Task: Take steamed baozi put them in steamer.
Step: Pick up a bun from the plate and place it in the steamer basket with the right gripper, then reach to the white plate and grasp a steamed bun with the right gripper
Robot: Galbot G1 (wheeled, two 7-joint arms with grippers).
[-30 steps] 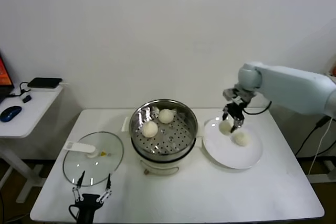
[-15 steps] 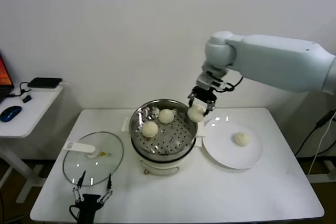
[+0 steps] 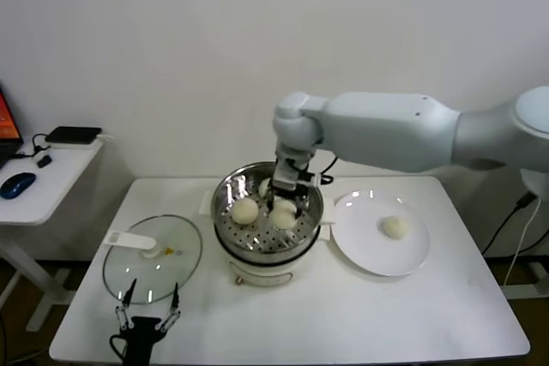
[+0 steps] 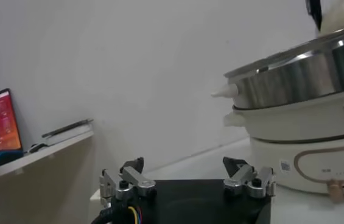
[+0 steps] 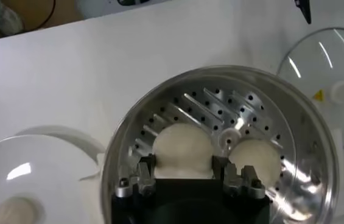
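The steel steamer (image 3: 225, 203) stands mid-table on its white base. My right gripper (image 3: 284, 203) is above it, shut on a cream-white baozi (image 3: 285, 216) held over the perforated tray. In the right wrist view this baozi (image 5: 182, 149) sits between the jaws, with a second baozi (image 5: 256, 157) beside it. That second baozi (image 3: 246, 210) lies on the tray, and a third (image 3: 263, 187) is partly hidden behind the gripper. Another baozi (image 3: 394, 227) lies on the white plate (image 3: 360, 250). My left gripper (image 3: 147, 319) is parked open at the table's front edge.
A glass lid (image 3: 153, 259) with a white handle lies flat left of the steamer. A side desk (image 3: 43, 182) with a mouse stands at far left. In the left wrist view, the steamer (image 4: 305, 67) rises to one side of the left gripper (image 4: 187, 173).
My right gripper has carried a baozi from the plate leftward over the steamer rim and now holds it above the tray. One baozi remains on the plate. The left arm has not moved.
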